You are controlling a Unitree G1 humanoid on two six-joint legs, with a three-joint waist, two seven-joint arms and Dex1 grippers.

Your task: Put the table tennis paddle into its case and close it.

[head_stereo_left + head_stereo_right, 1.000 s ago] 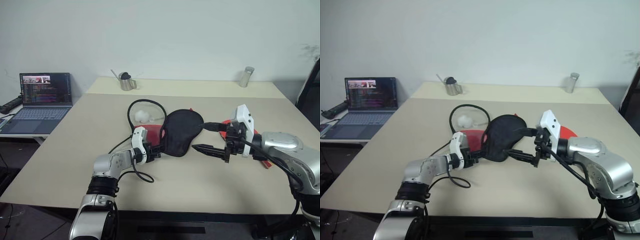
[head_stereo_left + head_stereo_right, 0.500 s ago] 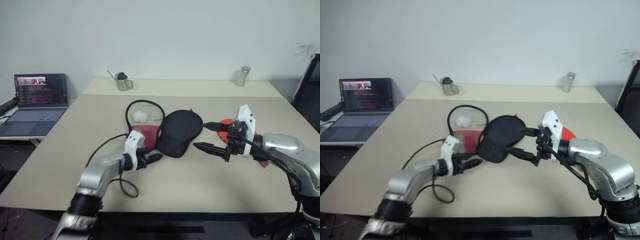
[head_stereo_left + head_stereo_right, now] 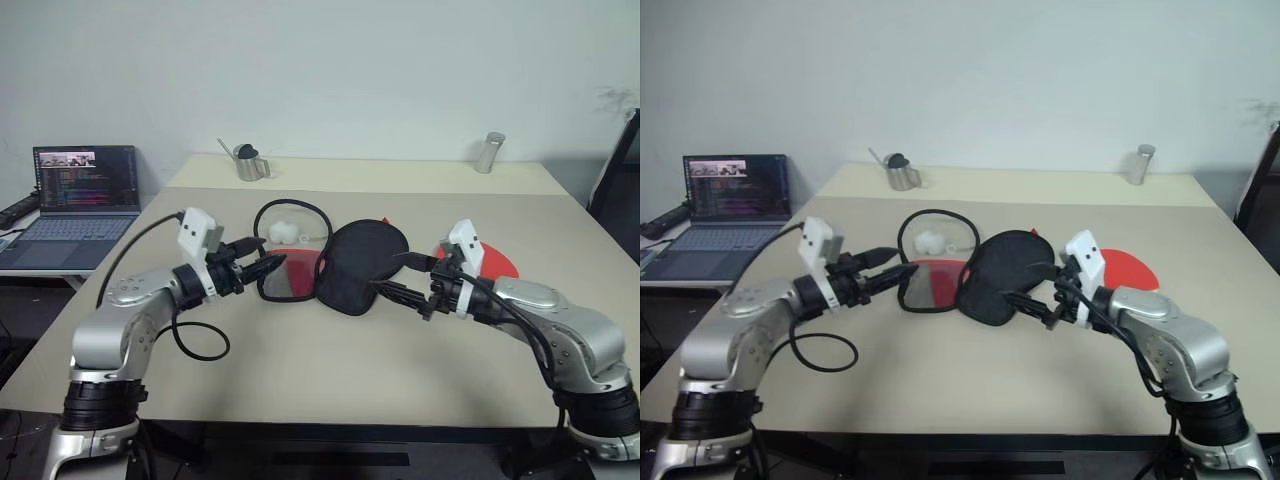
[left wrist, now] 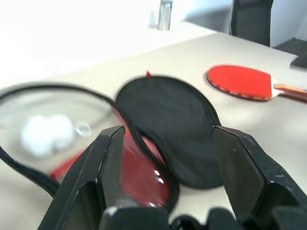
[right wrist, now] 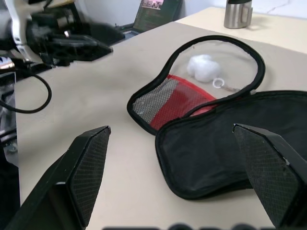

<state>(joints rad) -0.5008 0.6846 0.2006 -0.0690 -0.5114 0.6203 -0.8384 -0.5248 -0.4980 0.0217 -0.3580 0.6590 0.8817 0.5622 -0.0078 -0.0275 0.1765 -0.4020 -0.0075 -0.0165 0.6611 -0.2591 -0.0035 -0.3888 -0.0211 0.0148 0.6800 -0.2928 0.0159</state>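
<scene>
**Operator:** Right, from my claws outward. My left gripper [image 3: 268,266] hangs above the table with its jaws apart and nothing between them; my right gripper [image 3: 392,277] is spread wide, also empty, fingertips just beside the black flap of the flat paddle-shaped zip case [image 3: 355,265], which lies unzipped mid-table.

**Partner:** And the bat?

**Operator:** The round red-rubber table tennis paddle with its pale wooden handle [image 4: 247,83] lies flat behind my right arm, apart from the case.

**Partner:** How will they handle?

**Operator:** I'd judge the paddle light and stiff, best pinched at the handle. The case looks limp fabric, so I'd take its zipper rim.

**Partner:** Count?

**Operator:** One paddle, one case, two claws.
</scene>
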